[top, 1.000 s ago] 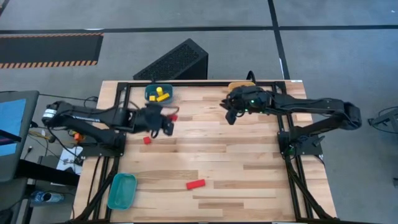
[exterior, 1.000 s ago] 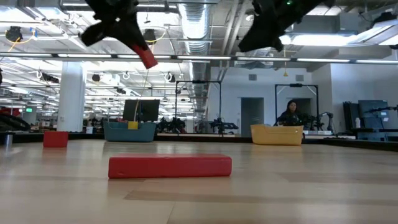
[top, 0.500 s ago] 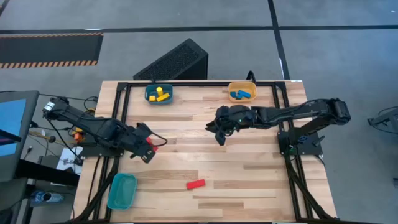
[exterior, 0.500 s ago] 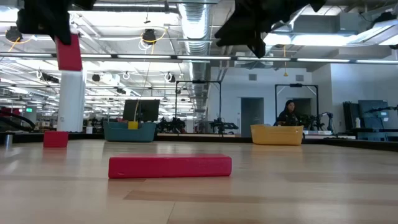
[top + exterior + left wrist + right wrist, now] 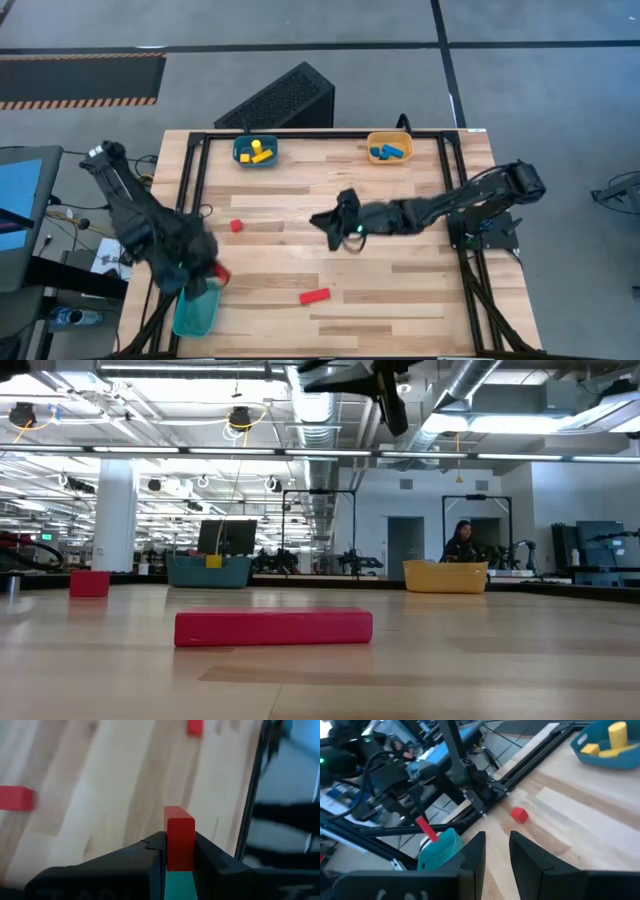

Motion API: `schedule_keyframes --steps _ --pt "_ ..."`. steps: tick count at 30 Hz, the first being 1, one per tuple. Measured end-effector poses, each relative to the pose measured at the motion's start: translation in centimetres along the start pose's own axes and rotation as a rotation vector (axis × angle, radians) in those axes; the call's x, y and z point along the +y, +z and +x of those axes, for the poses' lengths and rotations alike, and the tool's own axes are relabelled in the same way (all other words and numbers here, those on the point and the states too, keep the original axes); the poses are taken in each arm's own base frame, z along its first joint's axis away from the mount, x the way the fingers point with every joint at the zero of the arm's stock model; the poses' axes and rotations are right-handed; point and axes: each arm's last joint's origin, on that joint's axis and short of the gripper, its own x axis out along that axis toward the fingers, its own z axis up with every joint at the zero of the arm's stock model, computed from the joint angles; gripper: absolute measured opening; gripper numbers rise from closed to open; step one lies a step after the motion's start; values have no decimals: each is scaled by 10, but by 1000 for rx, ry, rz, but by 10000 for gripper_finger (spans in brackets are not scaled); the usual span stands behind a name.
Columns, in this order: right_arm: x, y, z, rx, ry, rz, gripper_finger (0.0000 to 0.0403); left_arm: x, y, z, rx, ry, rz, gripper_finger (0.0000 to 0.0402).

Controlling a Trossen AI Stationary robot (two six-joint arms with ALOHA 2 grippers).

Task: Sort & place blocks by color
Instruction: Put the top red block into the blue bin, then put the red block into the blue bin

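The desk (image 5: 400,290) holds three bins. A teal bin (image 5: 256,152) sits at the far edge toward the left corner, and it has yellow blocks (image 5: 260,153) in it. An orange bin (image 5: 389,148) sits at the far edge toward the right corner, and it has blue blocks (image 5: 388,152) in it. A second teal bin (image 5: 196,308) sits at the near left corner; nothing can be seen inside it. The left gripper (image 5: 205,272) hangs right over the far end of this bin, at the left edge of the desk. Its fingers (image 5: 135,862) are pinching a red bar block (image 5: 179,844), and the block stands up straight between them. In the left wrist view, a bit of the teal bin shows just under the block. A small red cube (image 5: 237,226) lies on the desk near the left edge, about halfway between the far and near edges. A longer red bar (image 5: 315,296) lies flat toward the near edge, near the middle. The right gripper (image 5: 330,219) reaches out over the middle of the desk, up in the air. Its fingers (image 5: 475,857) are a little apart and hold nothing.
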Motion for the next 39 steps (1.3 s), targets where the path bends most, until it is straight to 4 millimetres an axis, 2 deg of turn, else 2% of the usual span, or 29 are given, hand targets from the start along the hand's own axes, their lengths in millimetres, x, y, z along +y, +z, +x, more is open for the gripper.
schedule_keyframes --steps 7,11,15,22,26,31,39 --pt "45 -56 9 -59 -66 32 107 -20 -40 8 123 17 288 37" --pt "56 -82 19 -59 -92 65 107 -18 -58 13 177 25 317 38" --pt "61 -87 31 -21 -93 82 107 -16 -79 24 199 -19 285 38" --pt "69 -67 32 77 -153 3 107 -9 -100 53 247 -83 165 38" --pt "67 -61 33 300 -114 -76 107 -2 -104 60 284 -47 89 40" --pt "56 -83 41 543 -69 -103 107 2 -106 64 284 -27 33 70" --pt "61 -120 38 658 4 -254 121 4 -100 67 229 3 10 150"
